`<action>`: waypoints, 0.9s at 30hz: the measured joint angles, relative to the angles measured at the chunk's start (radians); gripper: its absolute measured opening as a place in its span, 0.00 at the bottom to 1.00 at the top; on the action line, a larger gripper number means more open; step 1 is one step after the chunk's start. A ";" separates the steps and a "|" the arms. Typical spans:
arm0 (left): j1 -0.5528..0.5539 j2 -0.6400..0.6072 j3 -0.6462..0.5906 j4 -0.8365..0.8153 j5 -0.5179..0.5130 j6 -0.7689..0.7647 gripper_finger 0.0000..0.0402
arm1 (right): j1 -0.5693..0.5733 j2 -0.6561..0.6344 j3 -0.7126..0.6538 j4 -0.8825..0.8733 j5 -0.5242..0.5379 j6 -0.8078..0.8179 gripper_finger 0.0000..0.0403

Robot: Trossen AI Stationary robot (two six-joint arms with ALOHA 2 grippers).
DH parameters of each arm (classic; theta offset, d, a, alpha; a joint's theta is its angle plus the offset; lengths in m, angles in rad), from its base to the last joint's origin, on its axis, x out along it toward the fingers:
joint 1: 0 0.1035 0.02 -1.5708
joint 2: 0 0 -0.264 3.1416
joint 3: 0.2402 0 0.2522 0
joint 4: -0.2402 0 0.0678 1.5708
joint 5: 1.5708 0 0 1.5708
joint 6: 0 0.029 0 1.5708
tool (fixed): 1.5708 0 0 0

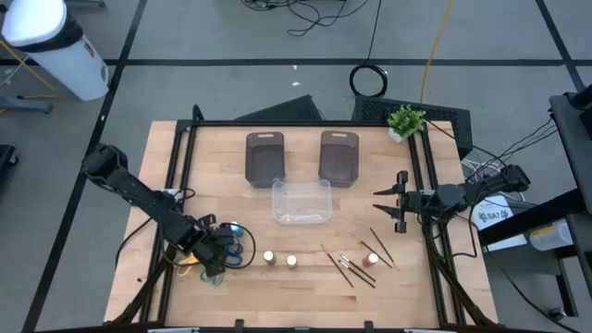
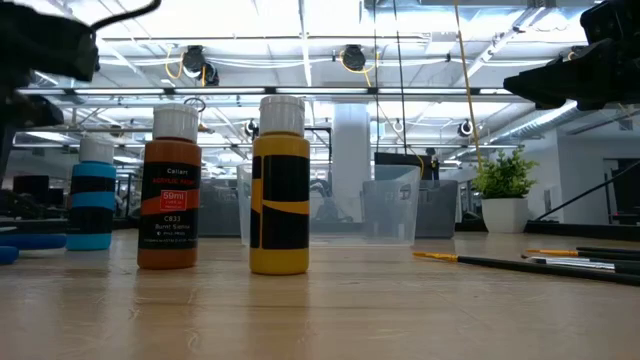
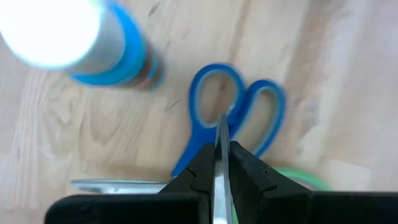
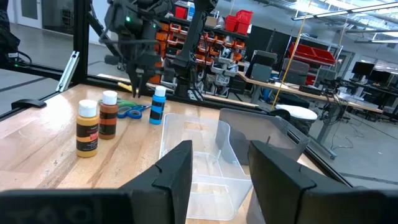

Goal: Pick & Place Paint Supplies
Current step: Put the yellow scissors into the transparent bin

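While the left gripper (image 1: 220, 250) sits low at the table's front-left, its fingers (image 3: 239, 171) are clenched together over the blue-handled scissors (image 3: 233, 118), which lie flat beside the blue-capped paint bottle (image 3: 93, 46); whether they actually grasp the scissors cannot be told. Right gripper (image 4: 217, 165): fingers parted, holding nothing, waiting at the right edge beside the clear plastic box (image 1: 302, 202). Brown (image 2: 169, 190) and yellow (image 2: 280, 190) paint bottles stand mid-front; brushes (image 1: 347, 266) lie front-right.

The blue bottle (image 3: 93, 46) in the left wrist view was blurred, its cap washed out to a white glare. The blue-handled scissors (image 3: 233, 118) were partly hidden behind the gripper's dark fingers (image 3: 199, 180), and a green handle (image 3: 298, 179) barely showed.
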 joint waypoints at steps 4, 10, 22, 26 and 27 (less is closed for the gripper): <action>0.000 -0.013 0.071 0.003 -0.040 0.080 0.07 | 0.000 0.000 0.000 0.000 0.000 0.000 0.35; 0.000 -0.012 0.218 0.001 -0.118 0.253 0.07 | 0.000 0.000 0.000 0.000 0.000 0.000 0.35; 0.096 -0.012 0.521 -0.008 -0.252 0.718 0.07 | 0.000 0.000 0.000 0.000 0.000 0.000 0.35; 0.193 -0.013 0.554 0.045 -0.294 0.958 0.07 | 0.000 0.000 0.000 0.000 0.000 0.000 0.35; 0.222 -0.013 0.554 0.069 -0.295 1.017 0.07 | 0.000 0.000 0.000 0.000 0.000 0.000 0.35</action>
